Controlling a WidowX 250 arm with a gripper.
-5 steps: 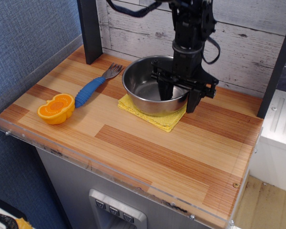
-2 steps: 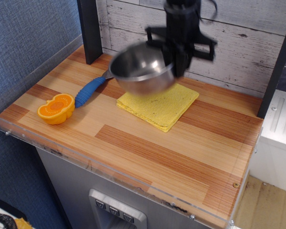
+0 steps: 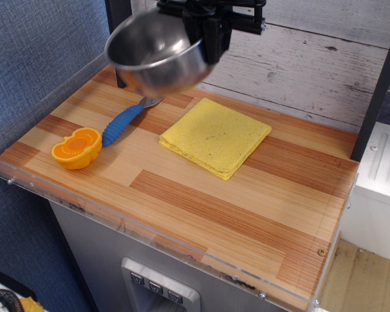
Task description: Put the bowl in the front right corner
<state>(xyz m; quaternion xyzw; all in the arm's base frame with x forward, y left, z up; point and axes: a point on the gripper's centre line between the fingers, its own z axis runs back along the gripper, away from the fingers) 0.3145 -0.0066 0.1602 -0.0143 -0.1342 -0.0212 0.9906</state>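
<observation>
The shiny steel bowl point(image 3: 155, 53) hangs in the air above the back left of the table, tilted and motion-blurred. My black gripper point(image 3: 207, 32) is shut on its right rim, near the top of the view. The front right corner point(image 3: 312, 250) of the striped wood tabletop, with a small brass screw, lies far from the bowl at the lower right. The yellow cloth point(image 3: 215, 136) lies bare in the middle of the table.
A blue-handled fork point(image 3: 126, 121) lies left of the cloth, its tines partly hidden behind the bowl. An orange pepper-shaped toy point(image 3: 77, 147) sits at the left front. Clear acrylic edging point(image 3: 149, 227) borders the table. A dark post point(image 3: 120, 73) stands at the back left.
The gripper has lifted the bowl off the yellow cloth and carried it up and to the left. The cloth is now uncovered.
</observation>
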